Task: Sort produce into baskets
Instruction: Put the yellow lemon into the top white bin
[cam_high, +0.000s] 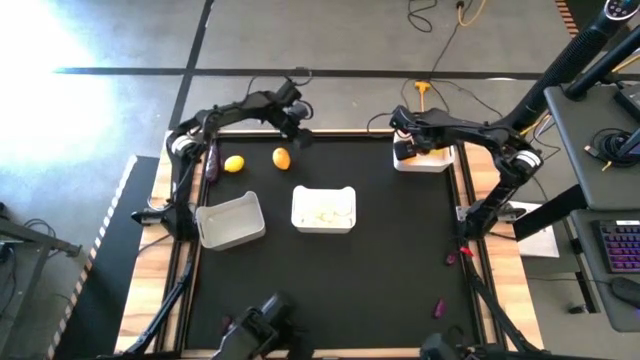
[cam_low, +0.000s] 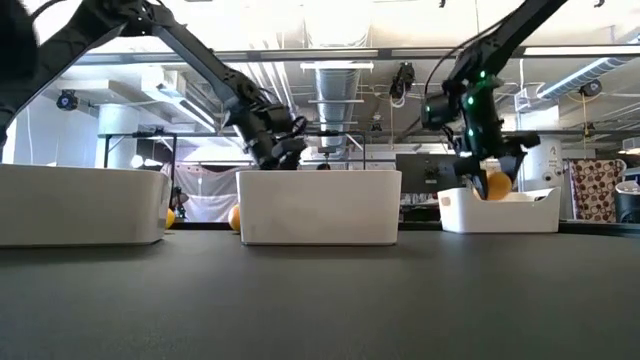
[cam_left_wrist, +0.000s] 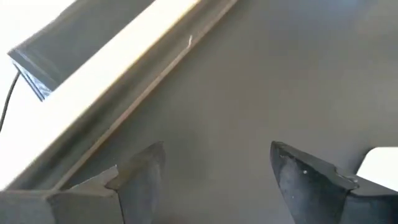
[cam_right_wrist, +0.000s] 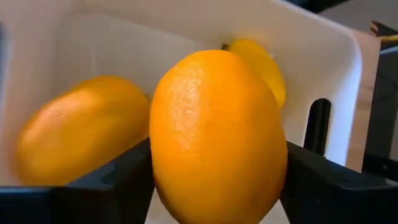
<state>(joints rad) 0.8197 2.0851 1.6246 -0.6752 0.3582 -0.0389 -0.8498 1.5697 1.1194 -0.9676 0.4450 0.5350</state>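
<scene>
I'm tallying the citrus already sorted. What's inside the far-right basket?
Two citrus lie in the basket: one beside the gripper, another behind the orange between the right gripper's fingers. The floor beneath is partly bare.

No readable text, label, brand, number or sign appears in any of the four views; nothing legible stands on anything

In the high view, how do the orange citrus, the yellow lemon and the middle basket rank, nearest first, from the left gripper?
From the left gripper:
1. Orange citrus, just below it.
2. Yellow lemon, farther left.
3. Middle basket, toward the table centre.
</scene>
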